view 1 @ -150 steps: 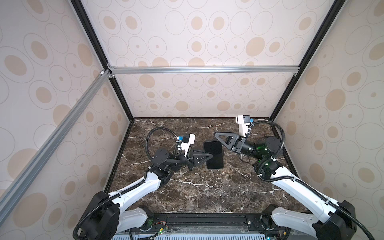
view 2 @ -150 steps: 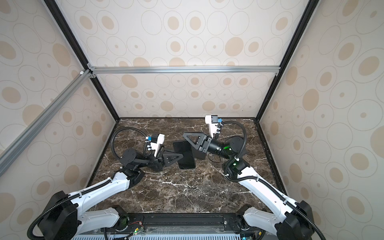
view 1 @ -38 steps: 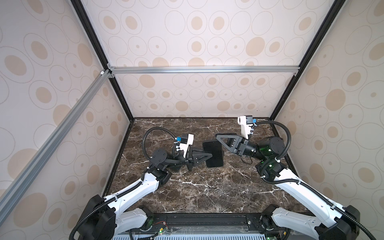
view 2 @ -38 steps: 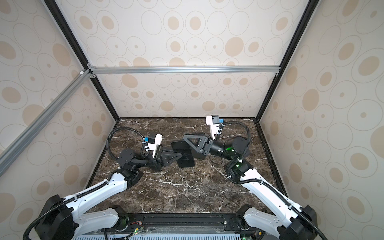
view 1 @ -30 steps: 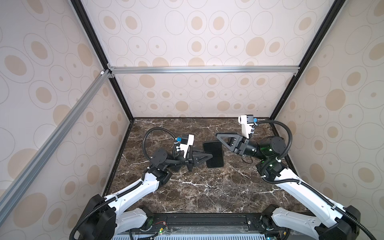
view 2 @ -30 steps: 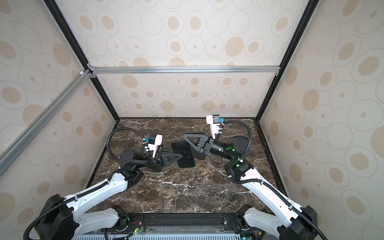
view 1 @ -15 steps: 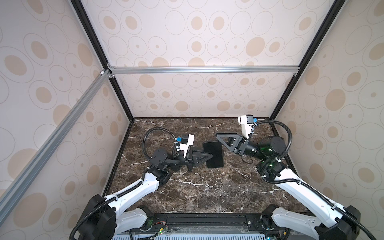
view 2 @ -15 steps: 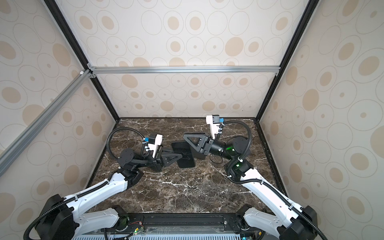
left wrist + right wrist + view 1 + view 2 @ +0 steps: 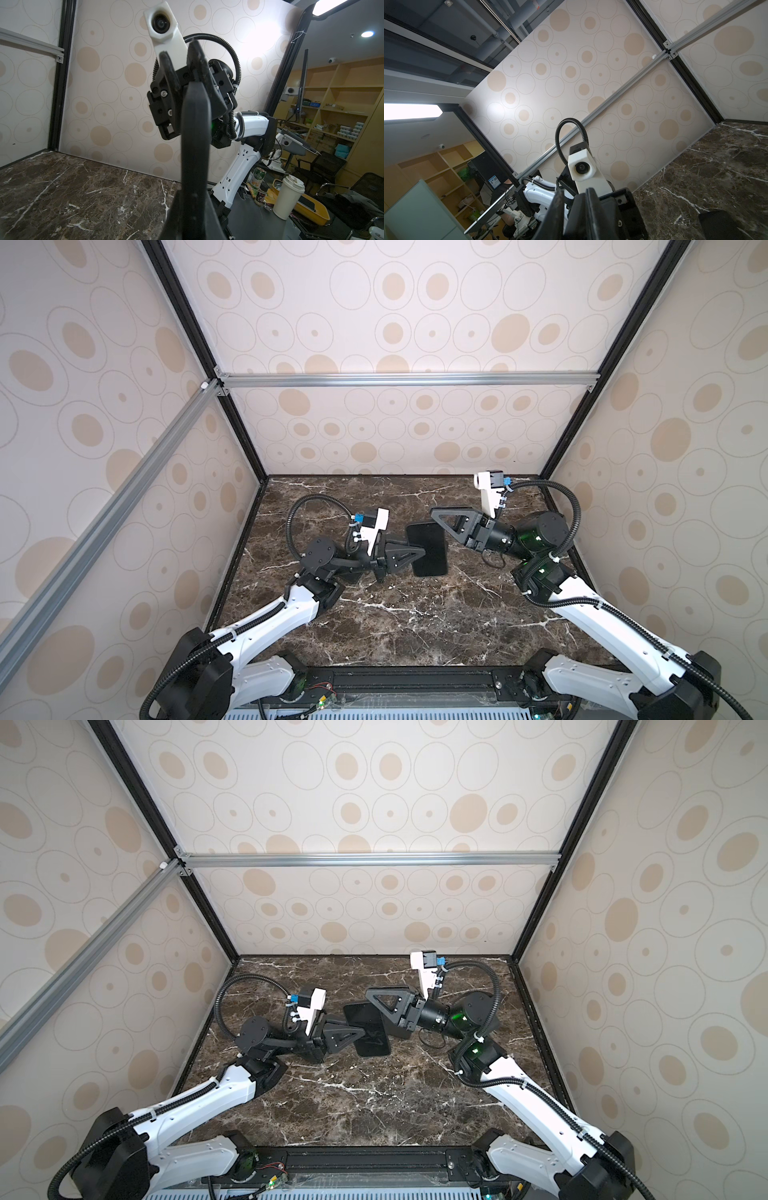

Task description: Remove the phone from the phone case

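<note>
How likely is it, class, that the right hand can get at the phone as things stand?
Probably yes: the right hand sits at the phone's far corner, with nothing between them, and the left hand grips the opposite side, leaving that end free.

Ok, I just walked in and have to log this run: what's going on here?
Two robot arms are working on a black phone over the marble table. The left gripper is shut on the phone's left edge and holds it flat. The right gripper reaches in at the phone's far right corner. It has not closed on that corner yet. The phone shows as one black slab, and nothing has been pulled apart yet.
</note>
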Robot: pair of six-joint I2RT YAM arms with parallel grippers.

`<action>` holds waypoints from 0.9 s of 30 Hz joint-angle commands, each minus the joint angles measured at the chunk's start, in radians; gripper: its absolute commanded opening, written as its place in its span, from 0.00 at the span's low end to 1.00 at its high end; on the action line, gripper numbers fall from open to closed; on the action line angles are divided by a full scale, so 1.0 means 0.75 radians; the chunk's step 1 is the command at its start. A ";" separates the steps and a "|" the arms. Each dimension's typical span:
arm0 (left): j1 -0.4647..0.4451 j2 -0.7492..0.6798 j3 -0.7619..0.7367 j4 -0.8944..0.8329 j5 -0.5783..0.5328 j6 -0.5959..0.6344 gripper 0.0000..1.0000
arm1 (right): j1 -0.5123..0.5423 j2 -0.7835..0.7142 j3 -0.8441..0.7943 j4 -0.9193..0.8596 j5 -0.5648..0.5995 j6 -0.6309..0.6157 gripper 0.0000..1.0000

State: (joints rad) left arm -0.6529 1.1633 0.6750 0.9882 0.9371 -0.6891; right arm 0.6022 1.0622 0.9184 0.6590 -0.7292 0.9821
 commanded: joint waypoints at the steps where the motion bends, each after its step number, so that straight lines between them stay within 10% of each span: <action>1: -0.005 0.000 0.071 0.110 -0.017 0.000 0.00 | 0.018 0.007 0.037 0.019 -0.023 0.021 0.15; 27: -0.004 -0.033 0.372 -0.300 0.000 0.375 0.00 | 0.031 0.037 0.004 -0.210 -0.081 0.233 0.00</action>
State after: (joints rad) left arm -0.6518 1.1591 0.8455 0.7174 0.9936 -0.5110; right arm 0.6006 1.0592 0.9482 0.6678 -0.6998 1.0843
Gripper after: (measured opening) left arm 0.119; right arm 0.157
